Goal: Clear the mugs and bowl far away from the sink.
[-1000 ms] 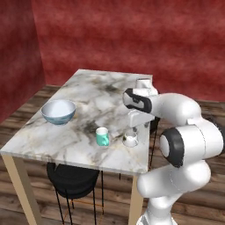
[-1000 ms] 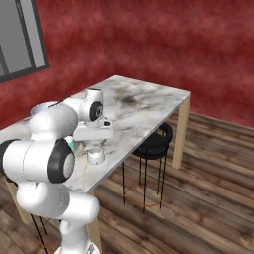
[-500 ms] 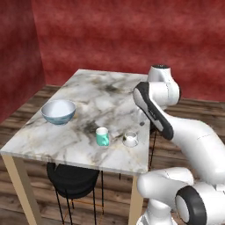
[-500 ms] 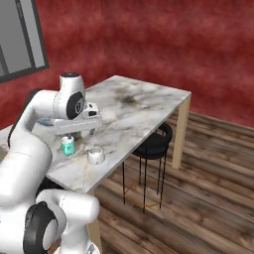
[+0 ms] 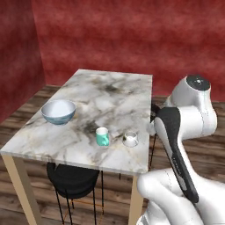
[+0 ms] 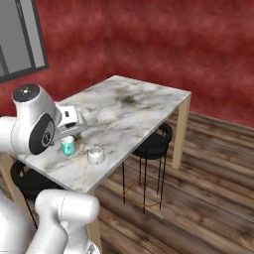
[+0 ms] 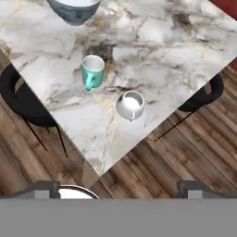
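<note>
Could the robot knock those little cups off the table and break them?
Possibly. The squat white mug sits near the marble table's front edge, so a sideways nudge from the arm might tip it onto the wooden floor. The teal-green mug stands close beside it, so reaching for one could bump the other. The open gripper hangs past the table edge, above the floor, so it would have to line up again before grabbing.
</note>
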Tool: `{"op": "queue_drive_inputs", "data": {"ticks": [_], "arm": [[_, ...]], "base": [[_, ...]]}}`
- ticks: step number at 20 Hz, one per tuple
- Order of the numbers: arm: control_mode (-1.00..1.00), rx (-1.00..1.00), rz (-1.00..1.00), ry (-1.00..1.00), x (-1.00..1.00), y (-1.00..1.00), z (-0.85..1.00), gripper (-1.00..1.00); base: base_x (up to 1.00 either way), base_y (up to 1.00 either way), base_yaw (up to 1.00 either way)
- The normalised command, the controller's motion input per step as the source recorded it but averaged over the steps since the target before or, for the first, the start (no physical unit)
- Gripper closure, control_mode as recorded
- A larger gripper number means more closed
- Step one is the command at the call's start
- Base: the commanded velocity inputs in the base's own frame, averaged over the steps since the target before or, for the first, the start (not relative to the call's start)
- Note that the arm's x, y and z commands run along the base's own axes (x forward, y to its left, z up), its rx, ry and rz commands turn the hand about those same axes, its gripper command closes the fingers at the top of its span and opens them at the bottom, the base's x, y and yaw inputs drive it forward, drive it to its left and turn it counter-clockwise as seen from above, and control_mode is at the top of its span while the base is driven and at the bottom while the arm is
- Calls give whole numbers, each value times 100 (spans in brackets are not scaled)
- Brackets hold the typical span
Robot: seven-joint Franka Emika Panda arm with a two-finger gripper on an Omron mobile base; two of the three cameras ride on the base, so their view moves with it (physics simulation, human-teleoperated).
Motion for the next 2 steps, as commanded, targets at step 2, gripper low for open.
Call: {"op": "queue_drive_inputs", "data": {"ticks": [2], "arm": [[-100,1,-3,-32,-95,1,57,-100]], "base": [[0,0,0]]}}
